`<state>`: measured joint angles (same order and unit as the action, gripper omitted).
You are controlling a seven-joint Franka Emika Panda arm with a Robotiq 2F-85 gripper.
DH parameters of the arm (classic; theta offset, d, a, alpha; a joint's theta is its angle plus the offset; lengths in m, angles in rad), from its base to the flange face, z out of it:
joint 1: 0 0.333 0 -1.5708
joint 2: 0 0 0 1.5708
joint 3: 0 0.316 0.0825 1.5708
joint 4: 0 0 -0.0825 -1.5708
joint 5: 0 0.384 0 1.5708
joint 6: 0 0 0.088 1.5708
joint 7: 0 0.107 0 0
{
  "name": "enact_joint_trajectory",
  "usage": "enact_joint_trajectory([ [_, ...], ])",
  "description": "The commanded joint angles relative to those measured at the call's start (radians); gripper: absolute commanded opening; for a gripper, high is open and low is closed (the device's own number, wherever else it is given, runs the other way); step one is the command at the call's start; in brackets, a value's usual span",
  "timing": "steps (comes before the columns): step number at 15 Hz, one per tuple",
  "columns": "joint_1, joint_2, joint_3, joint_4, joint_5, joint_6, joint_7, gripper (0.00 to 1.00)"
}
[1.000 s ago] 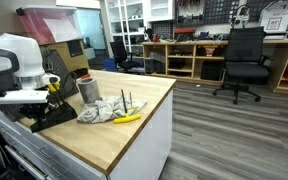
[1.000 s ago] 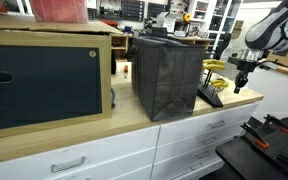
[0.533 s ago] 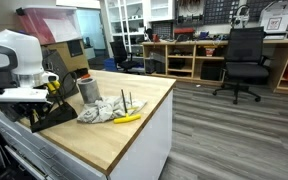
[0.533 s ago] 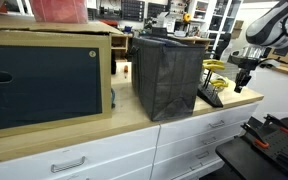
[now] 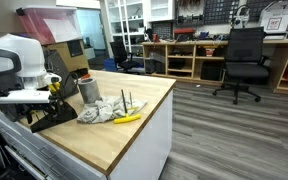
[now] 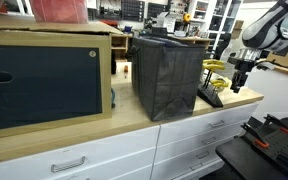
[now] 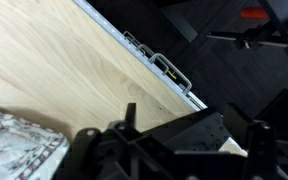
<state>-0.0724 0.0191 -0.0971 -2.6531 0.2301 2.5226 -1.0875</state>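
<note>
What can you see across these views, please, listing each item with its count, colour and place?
Cloth: one, grey-white, crumpled on the counter.
Metal cup: one, silver, behind the cloth.
Yellow items: several, yellow, beside the cloth and by the black wedge; kind unclear.
Black wedge: one, black, at the counter edge near the gripper.
Fabric bin: one, black, on the counter.
Cardboard box: one, tan with dark front, on the counter.
Office chairs: two, black, by the shelves.
Counter: one, light wood.
Gripper: one, black, above the counter edge.

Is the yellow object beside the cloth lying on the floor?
No, the yellow object lies on the wooden counter, next to the crumpled cloth.
</note>
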Motion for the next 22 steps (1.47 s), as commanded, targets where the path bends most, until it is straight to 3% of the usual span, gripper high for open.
enact_joint_trajectory([
  [1, -0.027, 0.063, -0.003, 0.033, 0.049, 0.028, -0.018, 0.68],
  [3, -0.045, 0.087, 0.004, 0.046, 0.098, 0.042, -0.031, 0.59],
  [10, -0.092, 0.138, 0.037, 0.085, 0.238, 0.111, -0.034, 0.05],
  [11, -0.096, 0.145, 0.039, 0.091, 0.246, 0.129, -0.027, 0.01],
  [16, -0.117, 0.194, 0.065, 0.113, 0.282, 0.224, 0.001, 0.0],
  [22, -0.083, 0.263, 0.093, 0.149, 0.357, 0.31, 0.018, 0.0],
])
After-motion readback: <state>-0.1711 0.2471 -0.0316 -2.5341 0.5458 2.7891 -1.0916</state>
